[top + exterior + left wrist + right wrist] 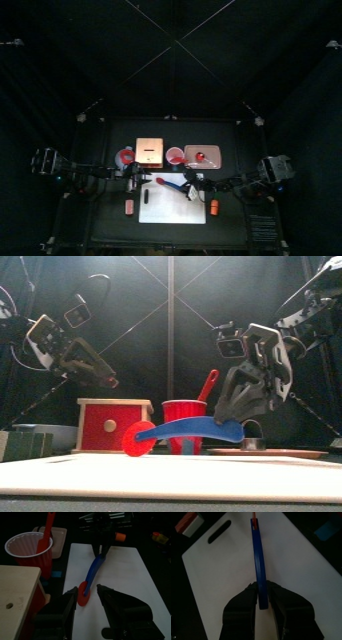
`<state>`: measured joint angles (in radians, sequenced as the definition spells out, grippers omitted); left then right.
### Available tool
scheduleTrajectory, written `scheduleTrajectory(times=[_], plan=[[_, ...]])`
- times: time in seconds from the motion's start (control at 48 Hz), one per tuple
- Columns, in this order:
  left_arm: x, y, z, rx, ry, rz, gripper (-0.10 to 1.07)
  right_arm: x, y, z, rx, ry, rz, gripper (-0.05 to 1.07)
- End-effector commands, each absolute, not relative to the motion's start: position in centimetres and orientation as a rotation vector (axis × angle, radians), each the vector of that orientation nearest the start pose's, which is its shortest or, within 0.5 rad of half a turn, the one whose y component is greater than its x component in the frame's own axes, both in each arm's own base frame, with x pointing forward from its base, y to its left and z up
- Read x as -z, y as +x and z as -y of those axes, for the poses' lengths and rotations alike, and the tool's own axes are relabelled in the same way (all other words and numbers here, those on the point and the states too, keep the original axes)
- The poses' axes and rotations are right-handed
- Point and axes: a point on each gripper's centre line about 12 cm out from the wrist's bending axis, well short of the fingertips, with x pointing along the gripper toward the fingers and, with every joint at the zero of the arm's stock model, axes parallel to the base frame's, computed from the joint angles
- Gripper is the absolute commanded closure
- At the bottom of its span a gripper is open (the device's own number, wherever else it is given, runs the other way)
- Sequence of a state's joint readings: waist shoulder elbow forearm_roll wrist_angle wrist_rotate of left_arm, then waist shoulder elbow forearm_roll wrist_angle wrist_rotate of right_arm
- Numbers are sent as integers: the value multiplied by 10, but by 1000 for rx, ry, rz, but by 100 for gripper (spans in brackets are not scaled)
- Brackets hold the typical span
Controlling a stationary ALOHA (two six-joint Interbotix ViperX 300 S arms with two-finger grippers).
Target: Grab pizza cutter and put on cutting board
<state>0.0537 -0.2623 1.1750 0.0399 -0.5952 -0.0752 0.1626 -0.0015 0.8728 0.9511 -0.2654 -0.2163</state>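
The pizza cutter (187,431) is held over the cutting board (174,478), its blue handle pinched between the jaws of the right hand (249,426) and its red wheel leading out toward the left. In the right wrist view the handle (258,572) runs straight out from between the jaws over the white board (298,577), which suggests the grip is at the butt end so the wheel can come down first. In the front view a gap shows under the handle, so the cutter looks carried, not yet set down; the task seems close to its end, needing only a lowering and a release.

The left hand (88,604) hovers near the wheel end with its jaws apart and nothing between them, apparently just waiting.

Beyond the board stand a red cup (28,548) holding a red spatula (48,534), a tan wooden block (114,421), a pink tray (202,154) and small orange pieces (214,208). The bench (107,225) is black, penned by black curtains on all sides.
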Motion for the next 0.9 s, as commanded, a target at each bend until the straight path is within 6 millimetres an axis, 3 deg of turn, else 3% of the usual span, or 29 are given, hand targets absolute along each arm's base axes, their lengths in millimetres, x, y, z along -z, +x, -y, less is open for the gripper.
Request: scheduleTrajectory(times=[0.0,0.146,0.312,0.417,0.75,0.875], plan=[[-163,278,-13,-41,-55,-297,20,-130,345,-32,278,556,-632,45],[-163,278,-13,-41,-55,-295,20,-129,343,-33,271,550,-642,37],[-163,278,-13,-41,-55,-297,20,-136,341,-31,265,550,-623,10],[-163,278,-13,-41,-55,-297,20,-142,339,-32,251,543,-608,-1],[-163,278,-13,-40,-54,-297,20,-191,323,-34,116,426,-488,-2],[-163,278,-13,-40,-54,-297,20,-201,311,-36,64,382,-480,-2]])
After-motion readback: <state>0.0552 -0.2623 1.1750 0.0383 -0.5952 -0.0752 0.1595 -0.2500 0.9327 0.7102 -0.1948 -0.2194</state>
